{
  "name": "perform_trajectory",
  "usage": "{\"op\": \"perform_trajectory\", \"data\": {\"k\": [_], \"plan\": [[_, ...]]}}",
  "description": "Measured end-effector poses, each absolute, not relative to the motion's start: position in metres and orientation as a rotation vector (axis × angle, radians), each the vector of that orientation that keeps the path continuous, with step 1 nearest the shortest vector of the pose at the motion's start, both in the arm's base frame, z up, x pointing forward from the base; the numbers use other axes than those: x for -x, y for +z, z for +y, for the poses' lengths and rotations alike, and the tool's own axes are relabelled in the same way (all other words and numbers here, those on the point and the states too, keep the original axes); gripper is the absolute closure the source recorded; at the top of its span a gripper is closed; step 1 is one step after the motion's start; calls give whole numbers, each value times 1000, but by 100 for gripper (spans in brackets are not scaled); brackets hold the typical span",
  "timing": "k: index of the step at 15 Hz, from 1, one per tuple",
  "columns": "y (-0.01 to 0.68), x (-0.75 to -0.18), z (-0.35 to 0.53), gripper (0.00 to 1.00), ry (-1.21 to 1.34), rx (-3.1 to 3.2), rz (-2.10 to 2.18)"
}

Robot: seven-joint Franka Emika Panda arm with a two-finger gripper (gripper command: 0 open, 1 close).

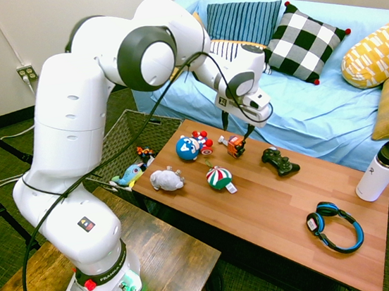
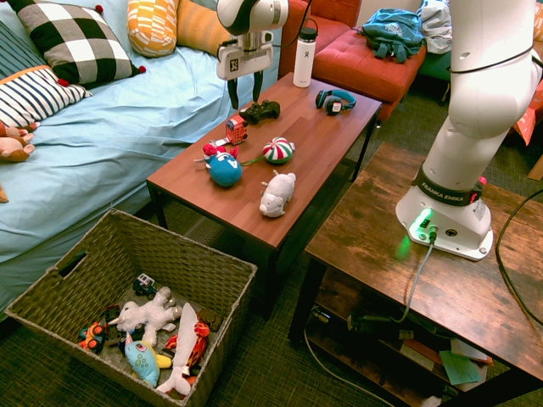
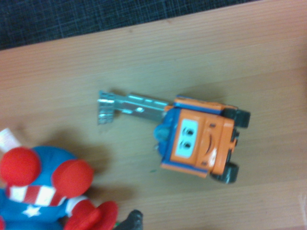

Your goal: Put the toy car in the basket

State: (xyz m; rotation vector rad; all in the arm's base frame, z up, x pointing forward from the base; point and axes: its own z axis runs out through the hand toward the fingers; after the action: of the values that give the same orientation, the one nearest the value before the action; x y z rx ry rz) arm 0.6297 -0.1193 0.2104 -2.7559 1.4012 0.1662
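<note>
Above the bench (image 1: 274, 214), my claw (image 1: 238, 121) hangs open and empty over the toy car (image 1: 235, 145), which sits at the controller's (image 1: 279, 161) nine o'clock; it looks light and rigid, best pinched across its boxy sides.

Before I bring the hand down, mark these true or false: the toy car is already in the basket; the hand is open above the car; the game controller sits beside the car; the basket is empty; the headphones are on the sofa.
1. The toy car is already in the basket. False: it sits on the coffee table.
2. The hand is open above the car. True.
3. The game controller sits beside the car. True.
4. The basket is empty. False: it holds several toys.
5. The headphones are on the sofa. False: they lie on the table.
</note>
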Motion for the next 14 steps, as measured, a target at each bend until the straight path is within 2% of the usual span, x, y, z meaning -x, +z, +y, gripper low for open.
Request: {"op": "perform_trajectory", "data": {"k": [3,11,12,14], "plan": [[168,-646,-126,0,240,2763,1397],[145,-675,-119,0,292,2780,1272],[139,-676,-119,100,305,2781,1268],[133,-679,-117,100,310,2787,1254]]}}
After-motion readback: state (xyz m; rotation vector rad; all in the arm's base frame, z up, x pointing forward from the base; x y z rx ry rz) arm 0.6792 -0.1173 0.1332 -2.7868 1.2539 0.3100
